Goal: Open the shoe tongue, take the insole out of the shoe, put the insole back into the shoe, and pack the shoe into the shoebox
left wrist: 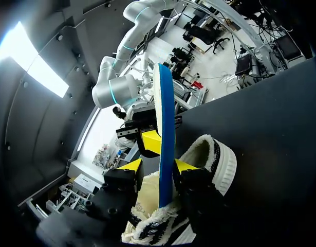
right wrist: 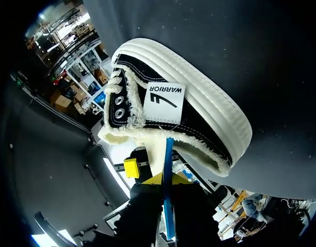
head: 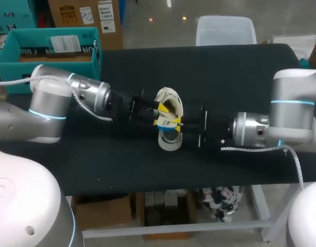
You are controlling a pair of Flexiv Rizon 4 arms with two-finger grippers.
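Grip belongs to the right pincer (right wrist: 168,180): its two fingers press the thin blue-edged insole (left wrist: 165,113) from both sides. The left pincer (left wrist: 158,165) stands open around the same insole, one yellow tip close against it and a gap showing at the other. Both pincers meet at mid-tabletop (head: 224,67), left arm from the left, right arm from the right.

The insole stands on edge, its long axis running from the fleece-lined mouth of the shoe (right wrist: 199,118) up and out between the fingers, its lower end down among the lining. The shoe lies on the tabletop directly under both pincers, its length across the line of the two arms.

Whichever way the insole travels next, it likely has to slide along that long axis through the mouth. The teal shoebox (head: 14,62) sits well apart, beyond the left arm, which is the nearer one.
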